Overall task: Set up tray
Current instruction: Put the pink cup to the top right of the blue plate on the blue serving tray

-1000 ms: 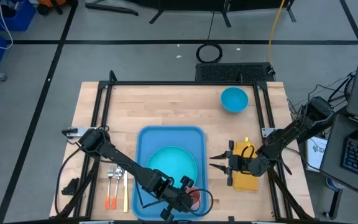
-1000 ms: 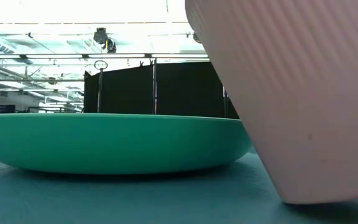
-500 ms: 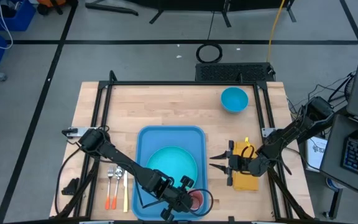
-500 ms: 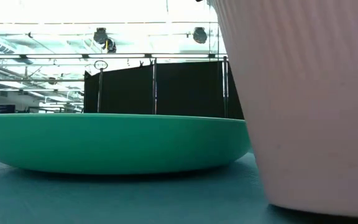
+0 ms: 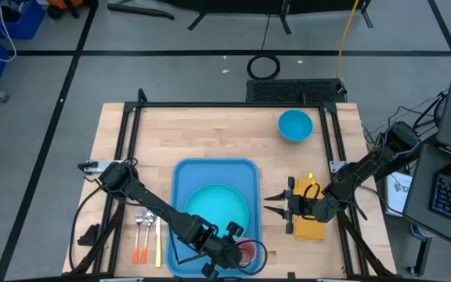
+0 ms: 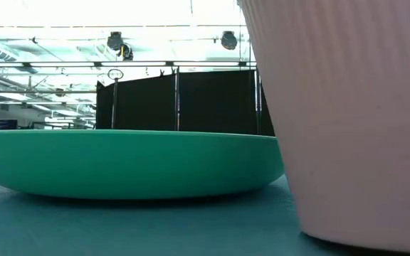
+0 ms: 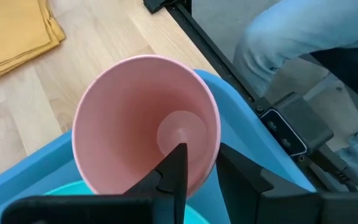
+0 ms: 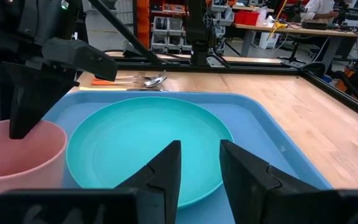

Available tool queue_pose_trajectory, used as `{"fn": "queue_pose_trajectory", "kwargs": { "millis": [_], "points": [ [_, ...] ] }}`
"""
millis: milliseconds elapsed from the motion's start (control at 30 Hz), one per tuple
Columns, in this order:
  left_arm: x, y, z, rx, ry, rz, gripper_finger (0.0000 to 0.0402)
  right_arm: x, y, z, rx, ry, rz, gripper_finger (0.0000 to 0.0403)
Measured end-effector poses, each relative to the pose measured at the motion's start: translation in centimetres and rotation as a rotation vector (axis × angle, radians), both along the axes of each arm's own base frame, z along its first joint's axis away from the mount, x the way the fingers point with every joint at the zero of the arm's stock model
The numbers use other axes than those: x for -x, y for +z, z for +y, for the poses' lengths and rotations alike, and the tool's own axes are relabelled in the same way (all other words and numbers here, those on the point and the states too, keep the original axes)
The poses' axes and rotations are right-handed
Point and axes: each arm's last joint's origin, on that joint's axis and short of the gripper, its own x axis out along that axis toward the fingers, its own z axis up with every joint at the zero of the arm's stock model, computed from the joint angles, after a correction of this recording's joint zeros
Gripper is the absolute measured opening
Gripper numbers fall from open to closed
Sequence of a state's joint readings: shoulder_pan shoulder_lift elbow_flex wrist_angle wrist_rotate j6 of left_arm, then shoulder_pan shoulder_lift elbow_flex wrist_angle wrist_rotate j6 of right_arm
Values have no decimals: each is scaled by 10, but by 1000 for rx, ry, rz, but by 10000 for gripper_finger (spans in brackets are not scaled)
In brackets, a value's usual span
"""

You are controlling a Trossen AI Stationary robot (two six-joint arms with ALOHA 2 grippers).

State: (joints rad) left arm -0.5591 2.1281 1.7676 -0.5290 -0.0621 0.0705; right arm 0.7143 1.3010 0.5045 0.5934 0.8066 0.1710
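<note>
The blue tray (image 5: 214,211) lies at the table's near middle, holding a turquoise plate (image 5: 219,210) and, in its near right corner, an upright pink cup (image 7: 145,121). The left gripper (image 7: 194,171) sits over that corner, 1 finger inside the cup, 1 outside its wall, jaws narrowly parted around the rim. The right gripper (image 5: 276,202) hovers just beside the tray's right edge, above the yellow napkin (image 5: 310,225), its 2 fingers slightly apart, holding nothing.

You'll find no writing, label, brand or number that can be read in any view; whatever print there may be on the gear in the room behind is too small to make out.
</note>
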Motion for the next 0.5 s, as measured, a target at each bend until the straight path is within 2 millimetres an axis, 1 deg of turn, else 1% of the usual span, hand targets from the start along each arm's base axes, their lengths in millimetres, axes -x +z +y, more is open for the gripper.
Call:
{"fn": "queue_pose_trajectory", "kwargs": {
  "millis": [200,500],
  "points": [
    [0,1,0,-12,-2,-14,88,0,0,0,0,0,0,100],
    [4,0,-6,-6,-38,-4,88,0,0,0,0,0,0,100]
  ]
}}
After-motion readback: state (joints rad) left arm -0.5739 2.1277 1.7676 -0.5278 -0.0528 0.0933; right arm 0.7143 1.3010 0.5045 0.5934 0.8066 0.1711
